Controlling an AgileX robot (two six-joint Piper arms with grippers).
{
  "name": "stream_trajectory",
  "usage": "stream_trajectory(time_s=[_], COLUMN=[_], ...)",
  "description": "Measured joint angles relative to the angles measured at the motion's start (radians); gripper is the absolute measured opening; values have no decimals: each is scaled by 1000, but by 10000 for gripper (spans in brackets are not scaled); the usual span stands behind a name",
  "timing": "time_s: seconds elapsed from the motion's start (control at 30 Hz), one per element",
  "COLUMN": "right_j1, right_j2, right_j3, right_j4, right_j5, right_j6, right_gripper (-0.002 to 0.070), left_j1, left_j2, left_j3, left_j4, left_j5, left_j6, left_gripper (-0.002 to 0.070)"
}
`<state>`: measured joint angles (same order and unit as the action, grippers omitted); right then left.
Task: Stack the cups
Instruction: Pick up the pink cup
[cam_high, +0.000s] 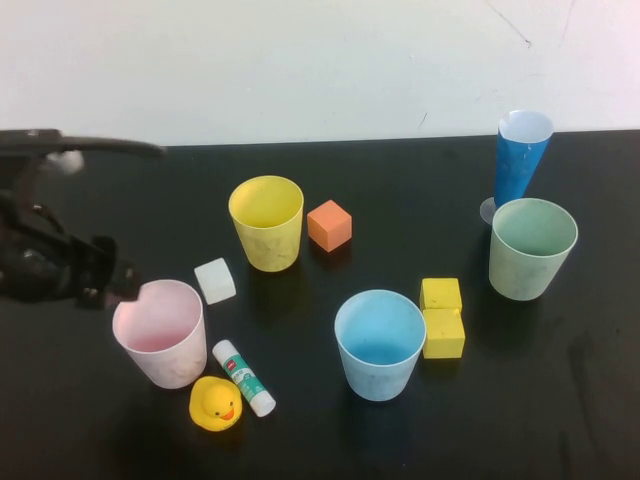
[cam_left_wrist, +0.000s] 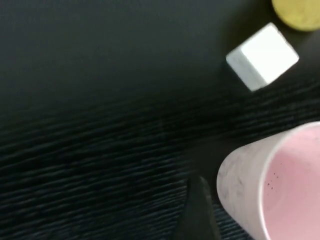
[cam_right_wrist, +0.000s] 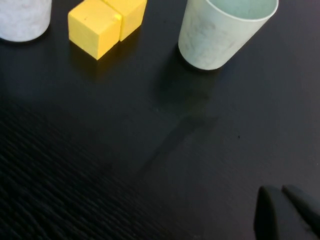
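1. At the far left of your high view, the left gripper (cam_high: 110, 283) hangs high over the black table (cam_high: 400, 430), just beside the rim of the pink cup (cam_high: 161, 333). You cannot tell how wide its jaws stand: the left wrist view shows only one dark finger (cam_left_wrist: 199, 215) just beside the cup's outer wall, and nothing in its hold.
2. The pink cup stands upright near the table's front left, mouth up.
3. In front of it lie a yellow rubber duck (cam_high: 216, 404) and a white glue stick (cam_high: 244, 377), the stick touching the duck's side.
4. A white cube (cam_high: 215, 280) sits between the pink cup and the yellow cup (cam_high: 267, 222), which stands upright further back.
5. An orange cube (cam_high: 329, 225) rests just right of the yellow cup.
6. The light blue cup (cam_high: 380, 343) stands upright at centre front, with two yellow cubes (cam_high: 441, 318) touching each other just to its right.
7. The pale green cup (cam_high: 531, 247) stands upright at the right, a tall dark-blue cone (cam_high: 520, 160) just behind it.
8. The right gripper (cam_right_wrist: 289, 212) shows only in the right wrist view, fingers pressed together on nothing, well apart from the green cup.
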<state>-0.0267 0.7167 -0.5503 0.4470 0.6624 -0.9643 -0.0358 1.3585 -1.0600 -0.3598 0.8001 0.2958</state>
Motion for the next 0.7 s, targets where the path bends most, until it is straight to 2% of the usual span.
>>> stream_trajectory(time_s=[0.13, 0.23, 0.33, 0.4, 0.5, 0.7], right_j1=[0, 0, 0, 0, 0, 0], right_j2=[0, 0, 0, 0, 0, 0], right_j3=[0, 0, 0, 0, 0, 0], right_j4=[4, 6, 6, 6, 7, 7], right_j5=[0, 0, 0, 0, 0, 0], right_j6=[0, 0, -2, -2, -2, -2], right_gripper=[-1, -1, -1, -1, -1, -1], left_j1=[0, 0, 0, 0, 0, 0], left_j2=[117, 177, 233, 255, 257, 223], left_j3=[-47, -62, -68, -68, -77, -240], left_j4=[-43, -62, -76, -76, -76, -107], left_j5=[54, 75, 77, 77, 83, 130], left_j6=[52, 87, 138, 155, 169, 171], left_gripper=[482, 424, 283, 155, 48, 19])
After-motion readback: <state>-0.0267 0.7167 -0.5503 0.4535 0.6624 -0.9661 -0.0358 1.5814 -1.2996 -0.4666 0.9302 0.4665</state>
